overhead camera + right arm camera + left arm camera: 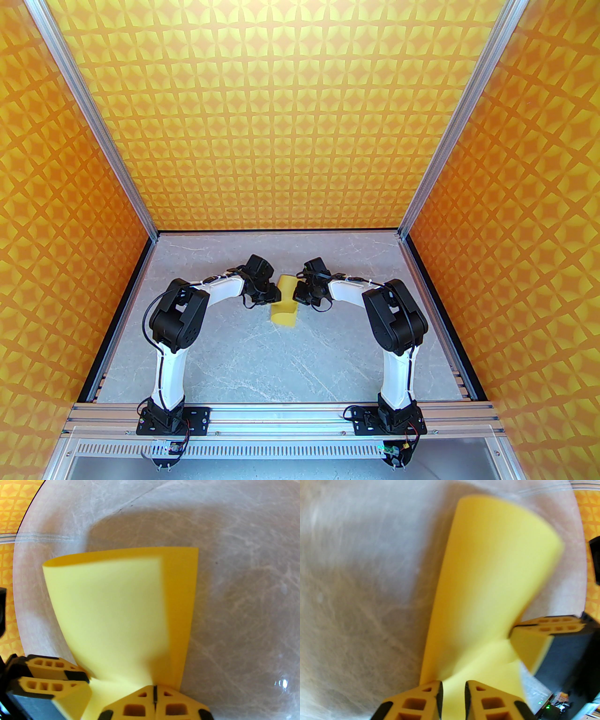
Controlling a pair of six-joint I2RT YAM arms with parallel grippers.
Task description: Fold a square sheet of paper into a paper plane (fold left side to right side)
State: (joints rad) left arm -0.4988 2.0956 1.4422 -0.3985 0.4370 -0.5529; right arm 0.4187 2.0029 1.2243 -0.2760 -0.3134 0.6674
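Note:
The square sheet of paper (284, 311) is plain yellow and curls over on itself in a loose half fold, raised off the grey table between my two grippers. In the right wrist view the sheet (112, 611) has its top layer stopping short of the lower layer's right edge. My right gripper (154, 696) is shut on the sheet's right side, and it also appears in the left wrist view (512, 630). My left gripper (453, 691) has its jaws a narrow gap apart, with the sheet (492, 573) running through that gap. From above, the left gripper (276, 296) and right gripper (296, 296) nearly face each other.
The grey marbled table (262, 365) is boxed in by orange star-patterned walls (61, 243) on the left, right and back. An aluminium rail (281, 415) carrying both arm bases runs along the near edge. Bare tabletop lies in front of the sheet.

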